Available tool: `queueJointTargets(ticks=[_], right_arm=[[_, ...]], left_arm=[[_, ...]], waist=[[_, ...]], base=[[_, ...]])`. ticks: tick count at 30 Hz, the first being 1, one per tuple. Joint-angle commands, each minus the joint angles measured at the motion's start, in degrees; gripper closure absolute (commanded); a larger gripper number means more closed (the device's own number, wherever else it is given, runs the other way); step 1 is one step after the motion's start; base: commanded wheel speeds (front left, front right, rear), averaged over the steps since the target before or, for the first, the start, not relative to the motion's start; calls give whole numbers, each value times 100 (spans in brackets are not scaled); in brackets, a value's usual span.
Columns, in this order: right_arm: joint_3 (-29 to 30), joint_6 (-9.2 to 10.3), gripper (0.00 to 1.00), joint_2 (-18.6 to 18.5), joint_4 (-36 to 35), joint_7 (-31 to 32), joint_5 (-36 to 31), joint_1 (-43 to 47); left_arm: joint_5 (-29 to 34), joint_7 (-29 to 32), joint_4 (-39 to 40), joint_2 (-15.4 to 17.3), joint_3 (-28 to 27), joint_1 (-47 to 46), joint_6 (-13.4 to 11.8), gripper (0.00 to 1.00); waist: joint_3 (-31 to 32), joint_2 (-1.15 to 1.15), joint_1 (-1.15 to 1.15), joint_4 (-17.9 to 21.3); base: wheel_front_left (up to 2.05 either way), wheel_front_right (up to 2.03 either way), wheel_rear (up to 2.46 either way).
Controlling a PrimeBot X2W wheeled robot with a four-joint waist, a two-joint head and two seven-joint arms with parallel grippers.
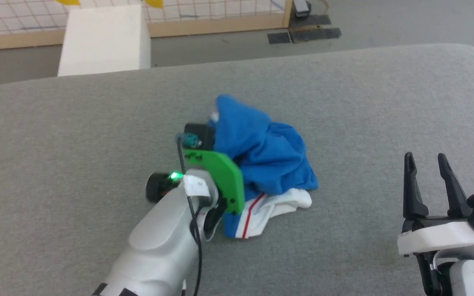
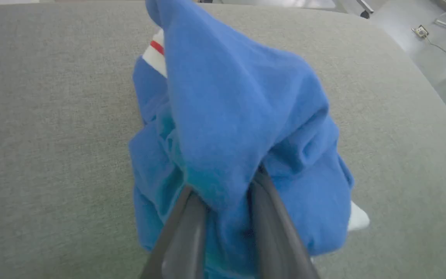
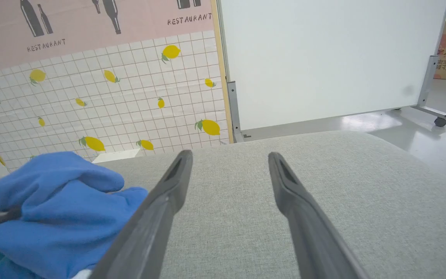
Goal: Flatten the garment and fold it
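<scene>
The garment (image 1: pixel 268 154) is a crumpled royal-blue T-shirt with a white, red-striped sleeve at its near edge, heaped at the middle of the grey table (image 1: pixel 76 123). My left gripper (image 1: pixel 214 137) reaches into the heap from the left, its fingers buried in cloth. In the left wrist view that gripper (image 2: pixel 227 190) is shut on a raised fold of the garment (image 2: pixel 238 108). My right gripper (image 1: pixel 426 162) stands open at the lower right, apart from the shirt. In the right wrist view its fingers (image 3: pixel 168 193) have only table between them, with the garment (image 3: pixel 60 209) to their left.
A white box (image 1: pixel 105 39) stands beyond the table's far edge at the left. Behind it runs a tiled wall panel with a wooden base (image 1: pixel 220 26). A white board on wheels (image 3: pixel 323 58) stands past the table in the right wrist view.
</scene>
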State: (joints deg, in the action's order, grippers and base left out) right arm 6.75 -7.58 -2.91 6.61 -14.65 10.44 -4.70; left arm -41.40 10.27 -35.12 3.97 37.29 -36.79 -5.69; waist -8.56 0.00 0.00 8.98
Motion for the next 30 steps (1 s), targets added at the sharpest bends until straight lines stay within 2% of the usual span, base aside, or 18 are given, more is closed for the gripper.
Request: queueJointTargets(ticks=[1,5,6,7,8,9,15,20,24,30], right_arm=[[-28,9,0,3,37,-30,51,-69],[-28,9,0,3,62,-32,71,-109],[8,9,0,3,50,-33,70,-118],[43,9,0,3,38,-33,67,-122],[86,9,0,3,29,-33,56,-122],[117,9,0,3,22,-33,40,-120],[223,9,0,3,9,-34,-29,-83],[240,9,0,3,-4,-34,-55,26],[283,9,0,3,-30,-29,-69,155],[339,9,0,3,-132,28,-63,338]], left_arm=[[-23,20,-248,15,-6,-39,-11,100],[-169,204,-927,-32,41,-135,118,100],[-215,155,-1012,-48,24,-191,142,95],[-238,104,-1057,-60,25,-245,172,82],[-263,27,-1093,-72,29,-316,214,12],[-277,-44,-1115,-79,33,-375,247,0],[-378,-509,-951,-103,110,-666,520,0],[-360,-1018,-495,-70,74,-605,532,0],[-263,-1596,99,193,-101,-262,294,0],[19,-2410,1334,749,-506,757,-325,0]], waist=[[-204,0,0,203],[-339,0,0,243],[-366,0,0,217],[-380,0,0,190],[-379,0,0,149],[-369,0,0,109],[-124,0,0,-244],[160,0,0,-525],[349,0,0,-686],[493,0,0,-851]], base=[[0,0,0],[0,0,0],[0,0,0],[0,0,0],[0,0,0],[0,0,0],[0,0,0],[0,0,0],[0,0,0],[0,0,0]])
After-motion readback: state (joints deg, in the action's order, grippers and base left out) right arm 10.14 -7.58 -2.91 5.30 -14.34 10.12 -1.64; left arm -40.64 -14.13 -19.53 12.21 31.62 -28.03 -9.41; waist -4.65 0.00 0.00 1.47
